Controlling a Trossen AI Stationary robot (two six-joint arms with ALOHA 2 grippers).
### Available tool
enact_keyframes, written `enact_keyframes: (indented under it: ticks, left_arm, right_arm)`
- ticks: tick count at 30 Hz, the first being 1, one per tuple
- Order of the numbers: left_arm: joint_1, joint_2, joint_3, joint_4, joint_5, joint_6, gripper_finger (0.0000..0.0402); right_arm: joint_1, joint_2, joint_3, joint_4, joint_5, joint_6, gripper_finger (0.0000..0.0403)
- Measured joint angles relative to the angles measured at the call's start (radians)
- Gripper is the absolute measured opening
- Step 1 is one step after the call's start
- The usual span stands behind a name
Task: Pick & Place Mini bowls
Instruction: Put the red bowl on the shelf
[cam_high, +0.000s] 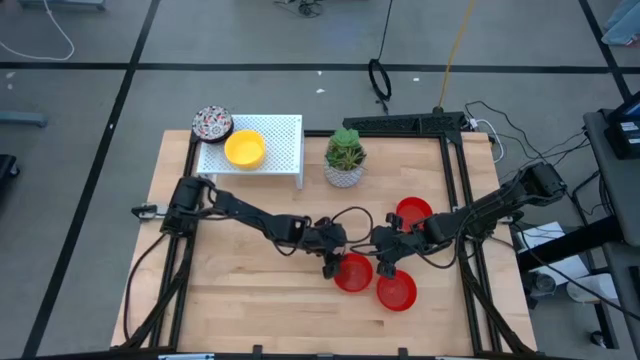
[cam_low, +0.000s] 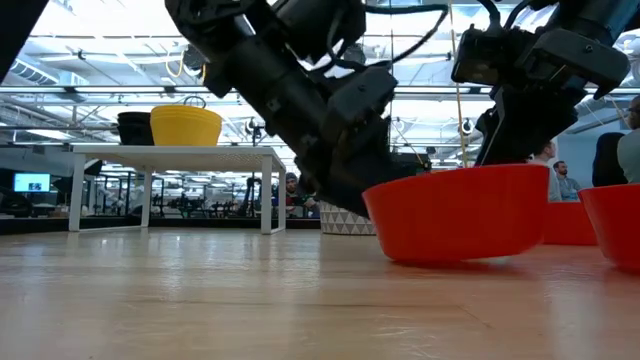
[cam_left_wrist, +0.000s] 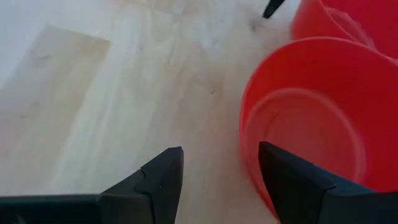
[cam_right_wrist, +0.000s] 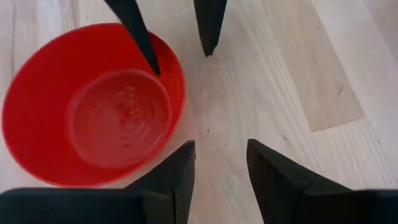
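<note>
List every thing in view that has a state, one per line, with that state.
Left gripper: jaws open, straddling the rim of the left red bowl, which sits tilted on the table.
Right gripper: jaws open, empty, between the red bowls.
Front red bowl: upright, empty, free.
Back red bowl: upright, free.
Yellow bowl: upright on the white rack.
Patterned bowl: on the rack's corner.
Potted plant: upright.

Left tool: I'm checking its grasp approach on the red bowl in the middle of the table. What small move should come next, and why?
Probably lower it slightly and close. The left tool is open and straddles the near rim of the red bowl, one finger inside and one outside, so closing should pinch the wall. The right tool is open over bare table beside that bowl.
</note>
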Motion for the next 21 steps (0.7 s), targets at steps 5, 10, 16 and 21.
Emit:
enact_keyframes:
  ticks: [5,10,16,21]
  left_arm:
    - [-0.003,0.012,0.0,-0.024,0.002,0.0,0.0202]
    - [-0.002,0.011,0.0,-0.012,0.022,0.01,0.0114]
    - [0.013,0.0,0.001,-0.021,0.107,0.007,0.0014]
    - [0.048,-0.076,-0.001,-0.104,0.107,0.062,0.0014]
  right_arm:
    - [-0.001,0.0,0.0,-0.001,0.0,-0.024,0.0133]
    - [-0.001,0.0,0.0,-0.002,0.0,-0.027,0.0133]
    - [-0.001,0.0,0.0,-0.002,0.0,-0.027,0.0132]
    - [-0.001,-0.002,0.0,-0.004,-0.002,-0.027,0.0132]
